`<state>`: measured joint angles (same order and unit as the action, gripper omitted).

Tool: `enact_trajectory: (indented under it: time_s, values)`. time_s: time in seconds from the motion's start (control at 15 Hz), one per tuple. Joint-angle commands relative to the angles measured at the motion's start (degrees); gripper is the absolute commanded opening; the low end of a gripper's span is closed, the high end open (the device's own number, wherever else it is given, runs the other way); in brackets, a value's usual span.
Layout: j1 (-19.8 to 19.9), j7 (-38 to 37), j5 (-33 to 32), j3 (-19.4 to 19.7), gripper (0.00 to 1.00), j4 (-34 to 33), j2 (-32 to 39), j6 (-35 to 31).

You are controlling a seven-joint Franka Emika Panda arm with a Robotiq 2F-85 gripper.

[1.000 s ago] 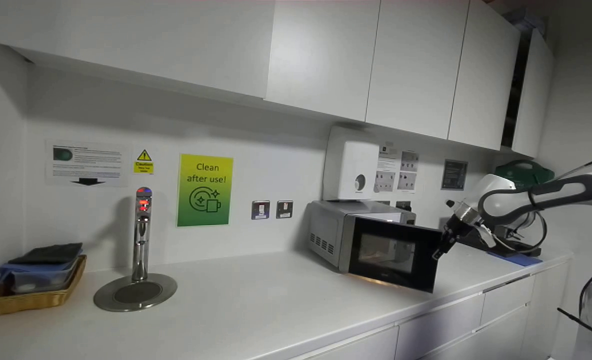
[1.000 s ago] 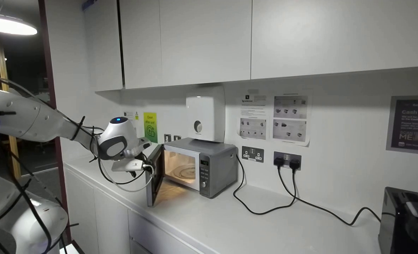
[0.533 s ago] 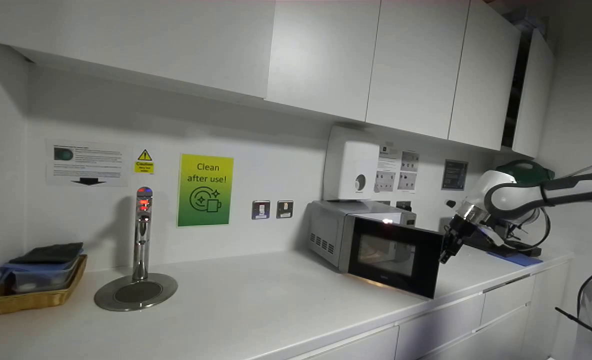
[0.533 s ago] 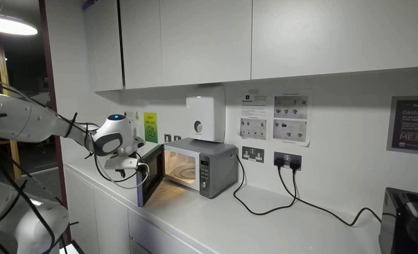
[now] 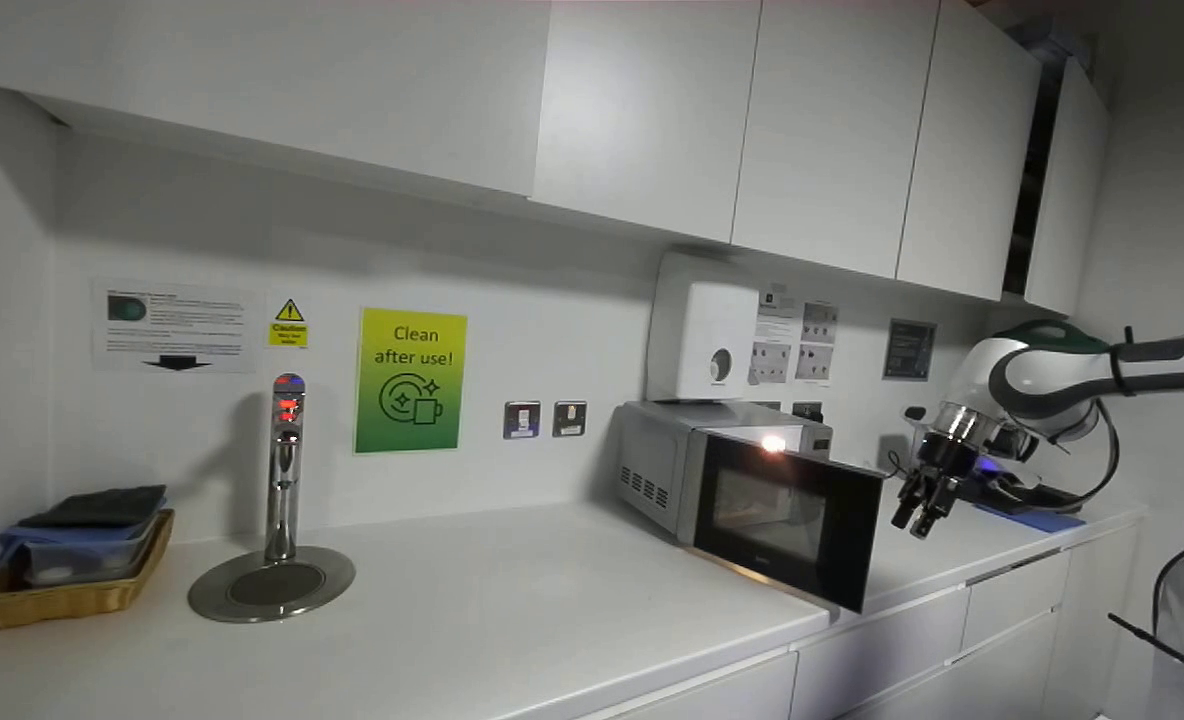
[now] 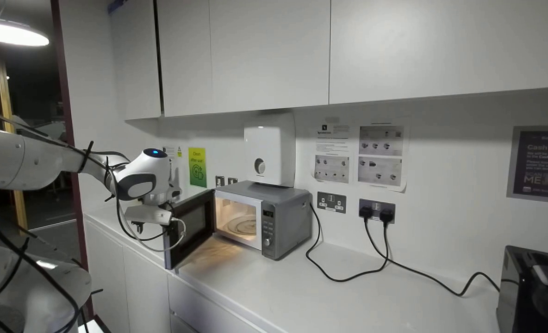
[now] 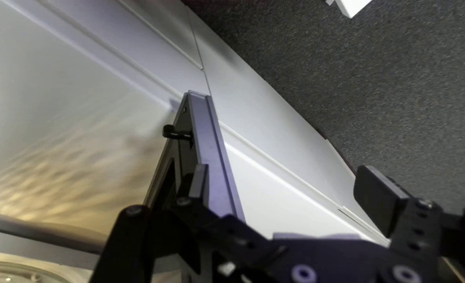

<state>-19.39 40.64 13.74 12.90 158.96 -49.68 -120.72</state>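
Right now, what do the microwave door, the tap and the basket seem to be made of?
The microwave door is probably glass or glossy plastic: its front is smooth and black, with a paler window. The tap looks like polished metal, going by its mirror-like bright and dark streaks. The basket seems woven wicker, tan and matte, judging by its strand-like texture; it could be plastic.

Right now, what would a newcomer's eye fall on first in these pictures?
Probably the microwave on the counter, lit warmly inside with its door open. Next comes the gripper, jaws apart, close to the door's free edge. The yellow-and-green "Clean after use!" sign on the wall also stands out.
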Motion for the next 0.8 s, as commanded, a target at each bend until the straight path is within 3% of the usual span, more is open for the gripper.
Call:
enact_trajectory:
  time_s: [0.0, 0.53, 0.73]
  values:
    - [0.57, 2.90, 2.29, 0.69, 1.00, -0.15, -2.23, 4.19]
    - [2.30, 2.54, 2.93, 0.36, 1.00, -0.24, -3.85, 1.35]
    - [3.82, 1.67, 3.58, 0.83, 1.00, 0.09, -4.57, -4.21]
